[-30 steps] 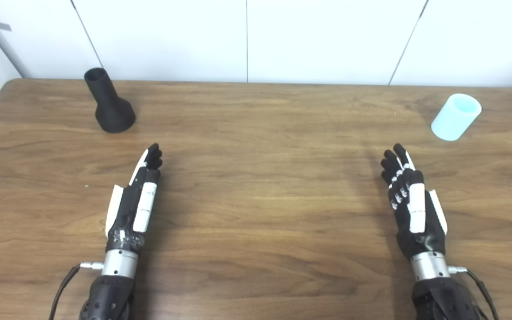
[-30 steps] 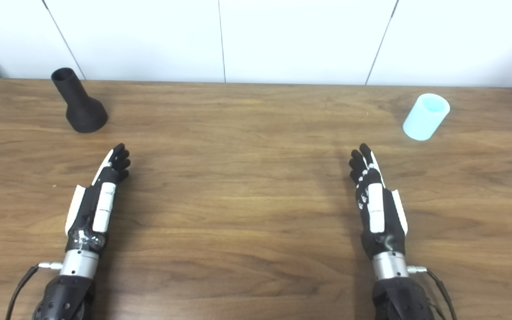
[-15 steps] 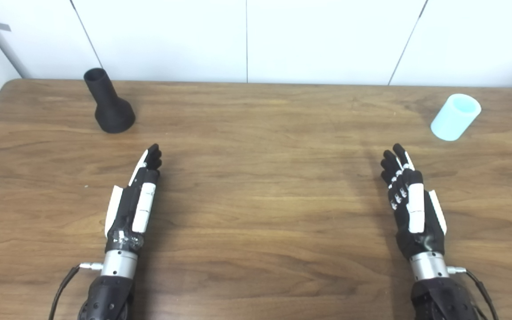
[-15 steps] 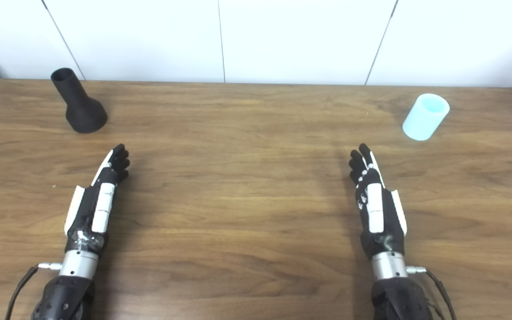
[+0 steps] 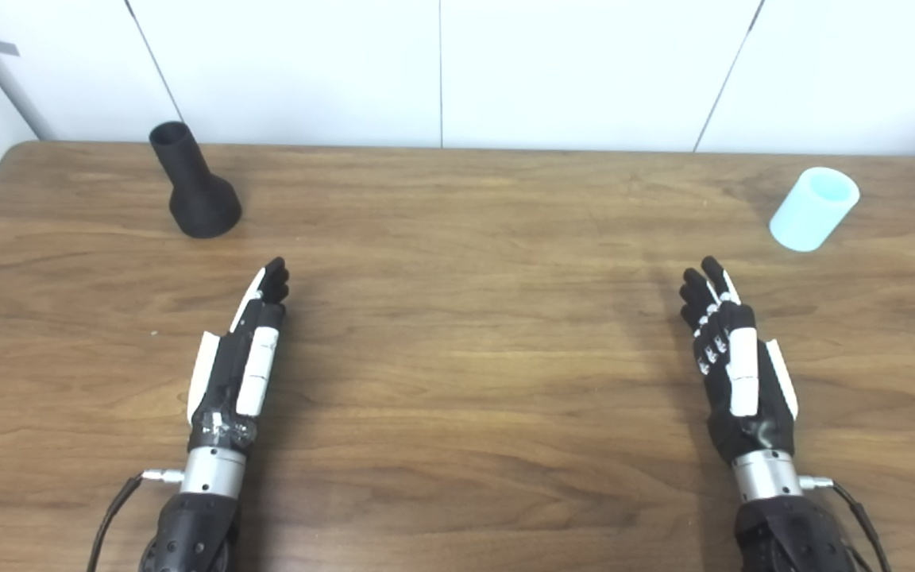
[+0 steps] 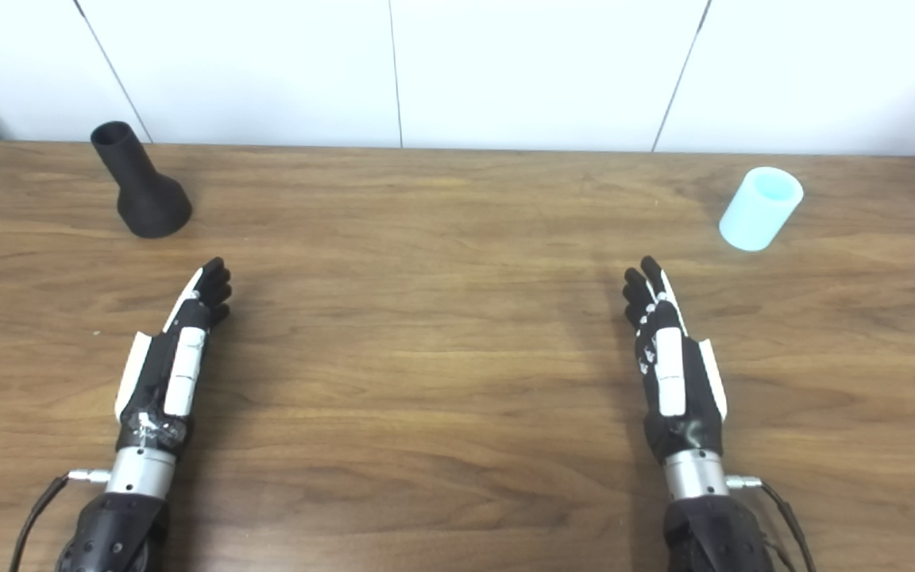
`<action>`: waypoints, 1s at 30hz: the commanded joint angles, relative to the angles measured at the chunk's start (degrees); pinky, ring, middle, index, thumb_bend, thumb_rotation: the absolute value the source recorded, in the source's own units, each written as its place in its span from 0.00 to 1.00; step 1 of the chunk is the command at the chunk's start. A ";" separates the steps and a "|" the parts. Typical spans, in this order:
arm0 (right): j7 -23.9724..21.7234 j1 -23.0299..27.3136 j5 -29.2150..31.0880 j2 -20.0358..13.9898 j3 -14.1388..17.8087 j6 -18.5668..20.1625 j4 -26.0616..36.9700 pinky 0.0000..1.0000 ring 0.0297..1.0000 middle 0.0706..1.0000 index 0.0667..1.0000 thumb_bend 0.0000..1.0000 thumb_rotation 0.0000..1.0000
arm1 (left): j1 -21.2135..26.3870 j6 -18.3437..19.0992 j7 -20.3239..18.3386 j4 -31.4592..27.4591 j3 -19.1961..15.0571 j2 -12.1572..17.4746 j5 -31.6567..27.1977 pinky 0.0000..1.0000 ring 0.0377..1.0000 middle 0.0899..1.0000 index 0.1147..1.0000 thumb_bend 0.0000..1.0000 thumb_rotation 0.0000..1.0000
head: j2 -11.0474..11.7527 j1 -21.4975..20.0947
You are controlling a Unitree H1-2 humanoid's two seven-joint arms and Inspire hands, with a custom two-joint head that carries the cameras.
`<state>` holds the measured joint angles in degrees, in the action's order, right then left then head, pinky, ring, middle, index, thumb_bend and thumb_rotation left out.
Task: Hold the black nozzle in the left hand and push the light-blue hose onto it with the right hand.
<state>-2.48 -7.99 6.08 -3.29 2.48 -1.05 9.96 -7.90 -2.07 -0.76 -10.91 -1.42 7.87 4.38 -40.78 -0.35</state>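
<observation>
both hands empty, fingers straight: left hand [image 5: 239, 357] has the nozzle [image 5: 197, 191] at 11 o'clock, right hand [image 5: 731, 357] the hose [image 5: 813, 209] at 1 o'clock.

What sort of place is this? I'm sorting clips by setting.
Probably a lab or test bench: a bare wooden table against plain white wall panels, holding only a black nozzle and a light-blue hose piece.
</observation>
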 commanded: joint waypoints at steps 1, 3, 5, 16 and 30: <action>-0.67 -0.91 -0.06 0.01 -0.76 1.27 0.09 1.00 0.95 0.93 0.95 0.60 1.00 | -0.94 1.29 -0.12 -0.68 0.06 0.00 0.61 0.95 0.95 0.95 0.95 0.59 1.00 | 0.00 0.03; -0.73 -0.84 -0.03 -0.06 -0.75 1.07 -0.01 0.99 0.95 0.93 0.95 0.59 1.00 | -0.87 1.06 -0.07 -0.60 0.11 0.06 0.84 0.95 0.94 0.95 0.95 0.58 1.00 | 0.00 0.09; -0.80 -0.79 0.03 -0.14 -0.77 1.10 -0.02 0.97 0.95 0.93 0.94 0.58 1.00 | -0.80 0.85 -0.22 -0.67 0.28 0.23 1.08 0.94 0.94 0.95 0.95 0.58 1.00 | 0.04 0.10; -0.79 -0.02 0.17 -0.42 -0.48 0.66 -1.28 0.96 0.95 0.93 0.94 0.57 1.00 | -0.21 1.55 0.17 -0.04 0.27 -0.65 1.19 0.96 0.95 0.95 0.95 0.58 1.00 | 0.51 -0.02; -2.54 0.47 2.03 -2.15 0.72 -4.60 -7.43 1.00 0.97 0.95 0.96 0.56 1.00 | -0.73 -0.69 0.42 3.35 1.20 -3.42 0.25 1.00 1.00 0.96 0.96 0.58 1.00 | 8.94 9.59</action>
<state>-4.06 -6.26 7.32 -4.99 2.86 -3.58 7.09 -7.57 -2.56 -0.41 -10.18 -1.06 5.82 4.82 -32.70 8.09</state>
